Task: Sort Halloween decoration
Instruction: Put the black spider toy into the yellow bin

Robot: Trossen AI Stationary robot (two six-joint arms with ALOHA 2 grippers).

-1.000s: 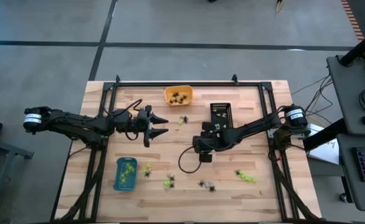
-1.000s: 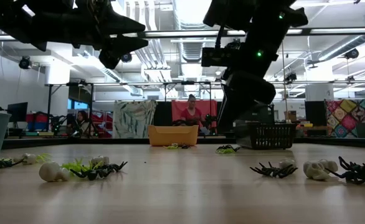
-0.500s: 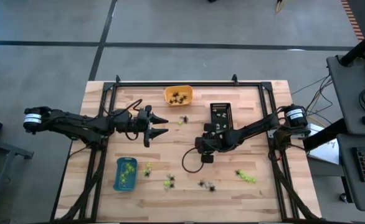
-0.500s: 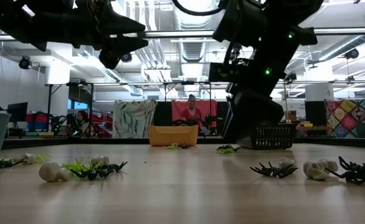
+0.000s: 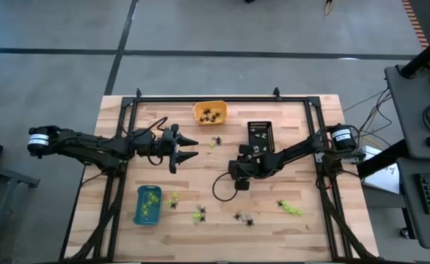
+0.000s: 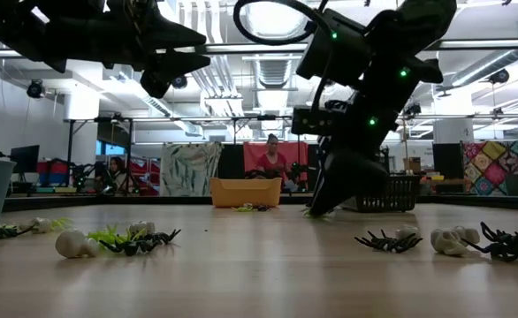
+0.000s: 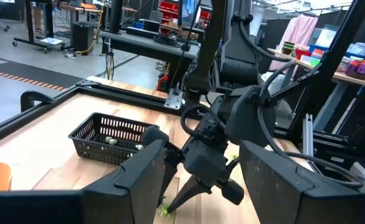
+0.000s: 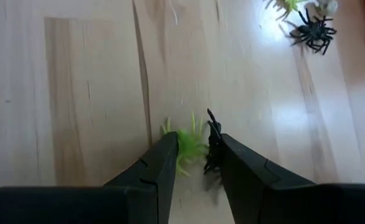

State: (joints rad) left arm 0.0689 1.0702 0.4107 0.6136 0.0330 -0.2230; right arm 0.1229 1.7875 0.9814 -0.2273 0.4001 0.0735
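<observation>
The right gripper [image 8: 198, 163] has tipped down to the table since a moment ago, its fingers spread around a lime-green trinket [image 8: 184, 144], with a black spider [image 8: 213, 138] just beside it.

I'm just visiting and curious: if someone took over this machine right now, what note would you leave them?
Right gripper: low over the table's middle, fingers open around a lime-green trinket and a black one, not yet gripped.
Left gripper: open, empty, waiting above the table.
Done: some green pieces in the blue tray, dark ones in the orange tray, whitish ones in the black basket.
Left: trinkets scattered along the table's near side.
</observation>
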